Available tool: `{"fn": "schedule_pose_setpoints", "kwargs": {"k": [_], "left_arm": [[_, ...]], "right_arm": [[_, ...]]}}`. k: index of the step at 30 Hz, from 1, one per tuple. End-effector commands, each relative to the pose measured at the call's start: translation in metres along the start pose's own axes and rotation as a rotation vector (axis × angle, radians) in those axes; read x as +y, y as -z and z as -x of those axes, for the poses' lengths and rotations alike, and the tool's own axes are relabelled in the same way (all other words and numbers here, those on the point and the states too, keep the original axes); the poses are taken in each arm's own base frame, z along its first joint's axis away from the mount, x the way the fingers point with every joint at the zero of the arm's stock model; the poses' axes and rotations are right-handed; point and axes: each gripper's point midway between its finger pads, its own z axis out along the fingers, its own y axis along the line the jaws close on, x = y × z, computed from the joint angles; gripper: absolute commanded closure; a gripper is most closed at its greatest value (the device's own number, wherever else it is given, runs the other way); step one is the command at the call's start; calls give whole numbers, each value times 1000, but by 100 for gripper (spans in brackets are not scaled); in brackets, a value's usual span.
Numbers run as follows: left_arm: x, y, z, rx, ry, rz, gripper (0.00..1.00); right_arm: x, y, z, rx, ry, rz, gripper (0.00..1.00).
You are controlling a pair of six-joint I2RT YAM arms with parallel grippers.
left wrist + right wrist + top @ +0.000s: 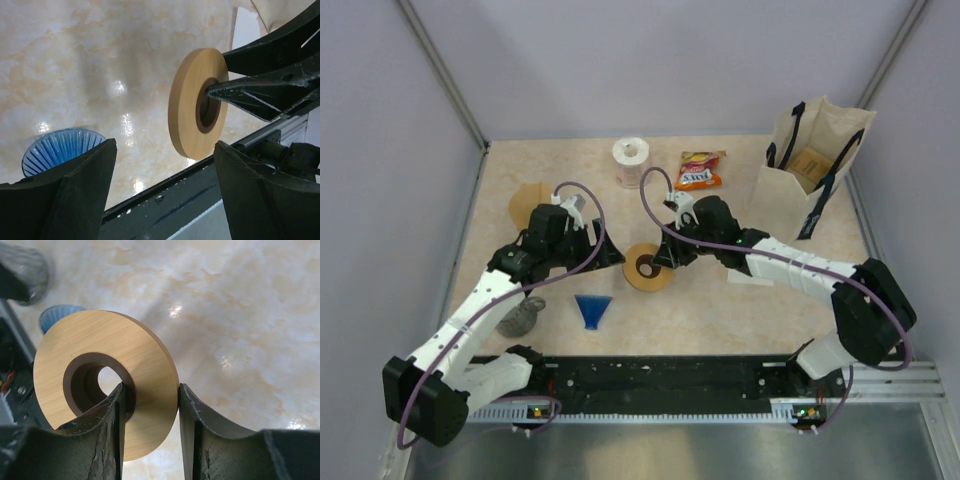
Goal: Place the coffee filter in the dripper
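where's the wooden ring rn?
The wooden ring is mid-table in the top view, clamped by the right gripper, one finger through its hole, just beyond the blue dripper.

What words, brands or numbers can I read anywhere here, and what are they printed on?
No text here can be quoted.
On the snack packet: white lettering on a red patch, too blurred to read.
On the cloth bag: no print shows; the brown card inside is too small to read.
Nothing else shows writing.
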Motion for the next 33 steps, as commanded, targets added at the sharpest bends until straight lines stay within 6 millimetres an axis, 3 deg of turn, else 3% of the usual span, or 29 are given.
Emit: {"fn": "schedule_pose_setpoints", "kwargs": {"k": [1, 9, 11, 18, 28, 29, 31, 32, 33], "left_arm": [[-27, 6, 4, -17, -36, -145, 18], [-42, 4, -4, 20, -7, -243, 31], [-47, 5, -5, 30, -1, -274, 43], [-60, 8, -9, 54, 2, -353, 49], [-67, 14, -11, 66, 7, -399, 91], [-68, 15, -11, 60, 4, -401, 100], [-61, 12, -8, 42, 12, -359, 100], [-57, 11, -7, 30, 19, -332, 100], [-55, 11, -6, 25, 22, -318, 100]], "right_arm": [[50, 25, 15, -60, 155, 237, 94], [72, 44, 38, -192, 239, 306, 95], [76, 49, 43, -222, 254, 311, 95], [77, 57, 51, -260, 280, 296, 96], [75, 58, 57, -287, 294, 277, 95], [76, 59, 57, -289, 291, 275, 92], [75, 60, 59, -296, 290, 267, 86], [75, 61, 60, -298, 285, 264, 78], [74, 62, 61, -302, 276, 252, 59]]}}
